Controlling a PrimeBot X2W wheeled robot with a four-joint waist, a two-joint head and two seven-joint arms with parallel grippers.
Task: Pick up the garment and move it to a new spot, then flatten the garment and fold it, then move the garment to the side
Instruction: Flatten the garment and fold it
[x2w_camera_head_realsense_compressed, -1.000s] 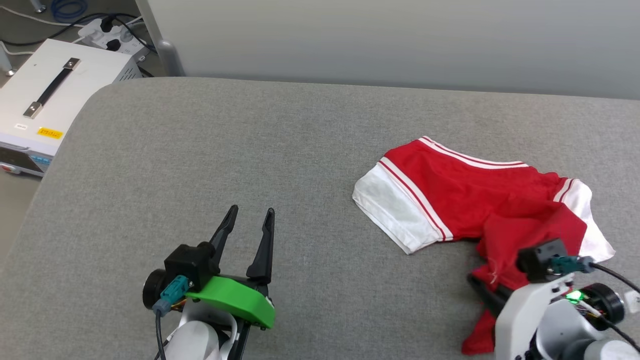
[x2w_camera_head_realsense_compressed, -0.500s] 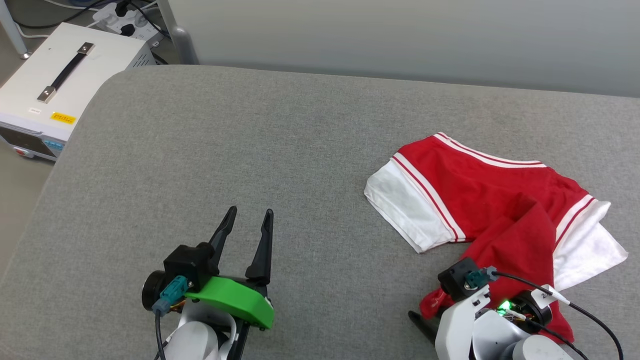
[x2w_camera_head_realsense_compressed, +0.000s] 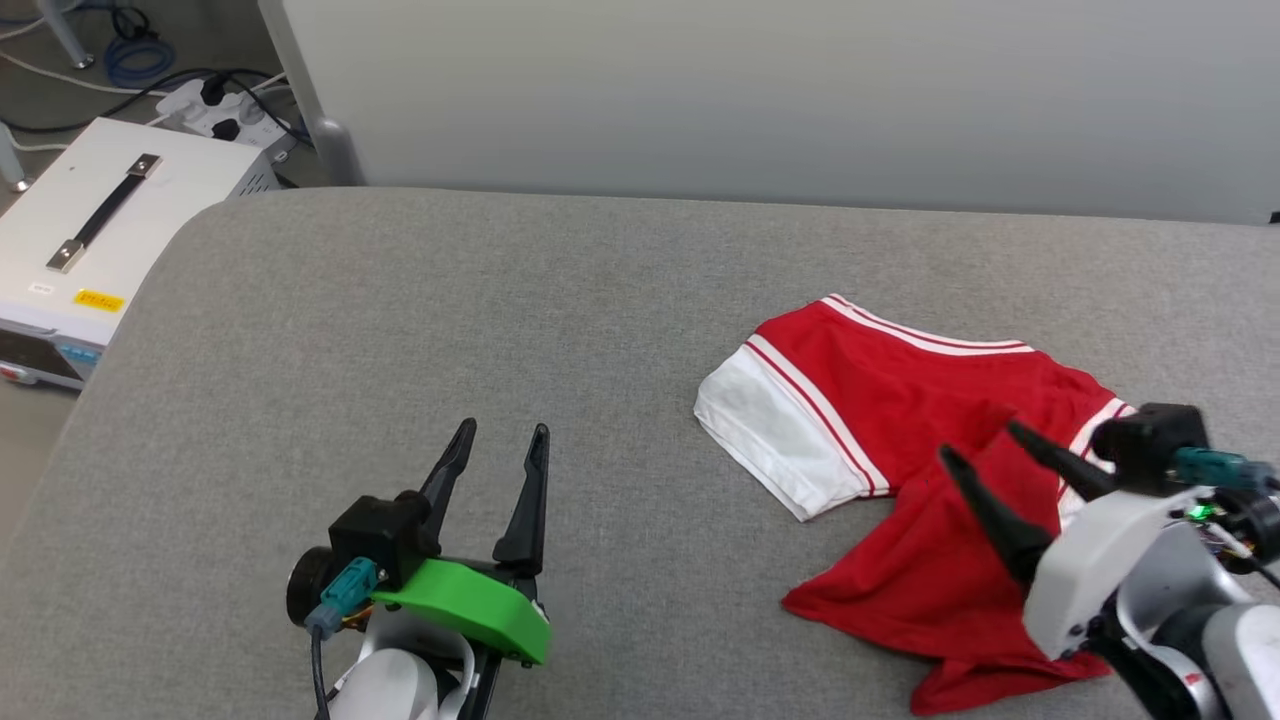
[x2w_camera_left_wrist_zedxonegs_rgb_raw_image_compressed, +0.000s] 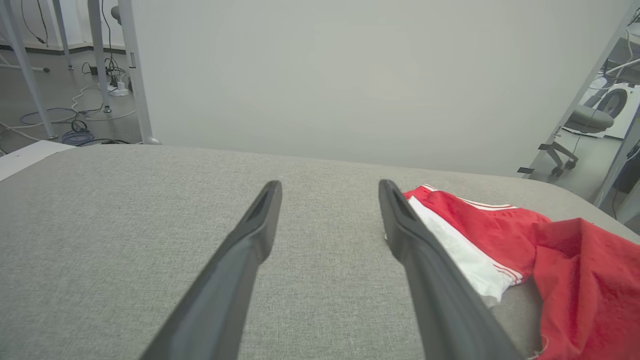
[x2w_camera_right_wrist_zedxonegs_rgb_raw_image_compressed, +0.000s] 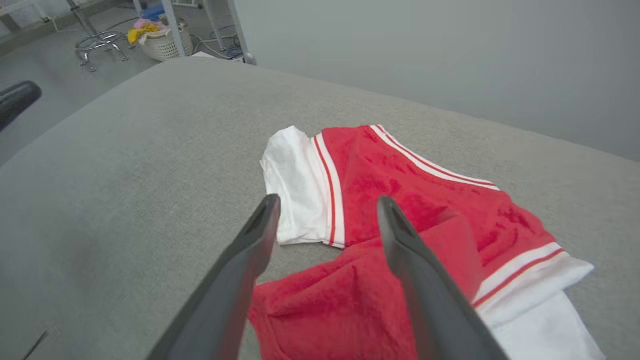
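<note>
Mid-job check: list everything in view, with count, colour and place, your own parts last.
garment: one, red with white sleeves and striped trim, crumpled on the table's right side
table: one, grey fabric top, before the robot
equipment box: one, white with black handle, floor at far left
power strip: one, white, floor behind the box
cable coil: one, blue, floor at far left
partition panel: one, pale grey, behind the table
basket: one, pale, floor beyond the table
office chair: one, grey, background of the left wrist view
left claw: one, dark, open, over bare table
right claw: one, dark, open, over the garment, holding nothing
</note>
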